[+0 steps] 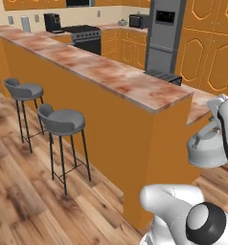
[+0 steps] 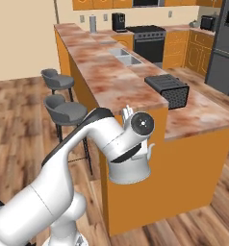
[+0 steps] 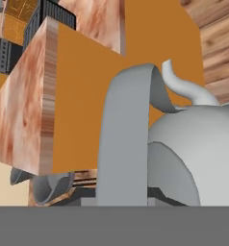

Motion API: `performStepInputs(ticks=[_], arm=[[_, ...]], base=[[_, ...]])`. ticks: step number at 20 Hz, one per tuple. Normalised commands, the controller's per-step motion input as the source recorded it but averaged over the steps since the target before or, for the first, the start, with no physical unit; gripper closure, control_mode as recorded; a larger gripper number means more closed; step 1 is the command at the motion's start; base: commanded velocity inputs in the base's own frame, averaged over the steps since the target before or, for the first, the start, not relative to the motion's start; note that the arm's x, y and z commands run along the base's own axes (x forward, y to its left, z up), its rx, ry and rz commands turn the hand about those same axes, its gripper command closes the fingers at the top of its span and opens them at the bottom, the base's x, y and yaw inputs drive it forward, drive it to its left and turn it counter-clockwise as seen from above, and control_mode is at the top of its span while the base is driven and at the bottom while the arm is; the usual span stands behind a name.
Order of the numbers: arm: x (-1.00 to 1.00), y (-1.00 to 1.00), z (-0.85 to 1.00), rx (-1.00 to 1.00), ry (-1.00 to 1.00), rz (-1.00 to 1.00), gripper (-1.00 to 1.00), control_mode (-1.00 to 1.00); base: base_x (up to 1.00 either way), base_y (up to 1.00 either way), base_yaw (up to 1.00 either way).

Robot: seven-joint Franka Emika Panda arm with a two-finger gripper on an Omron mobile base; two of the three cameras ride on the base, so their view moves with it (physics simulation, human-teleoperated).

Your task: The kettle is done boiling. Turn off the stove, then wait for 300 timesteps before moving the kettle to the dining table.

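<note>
Kettle [image 2: 131,168] hangs off floor beside dining table [image 2: 111,81] end, gripper [image 3: 123,199] clamped on its handle. We judge it rigid, smooth metal, likely to swing; handle gives 1 sound hold.

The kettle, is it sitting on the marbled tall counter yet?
No, the kettle hangs in the air beside the orange end of the dining table, well below its marbled top.

We see flat, even, bright rendered light with no glare; soft shading darkens the counter's [image 1: 135,143] orange side, and the kettle [image 3: 193,153] up close looks slightly soft-edged.
</note>
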Motion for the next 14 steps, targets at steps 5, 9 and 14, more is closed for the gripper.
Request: performStepInputs(ticks=[5,9,14], arm=[[0.0,0.0,0.0,0.0,0.0,0.0,1.0,1.0],[0.0,0.0,0.0,0.0,0.0,0.0,1.0,1.0],[0.0,0.0,0.0,0.0,0.0,0.0,1.0,1.0]], base=[[0.31,0.34,-0.1],[0.32,0.29,-0.09],[0.28,0.24,-0.09]])
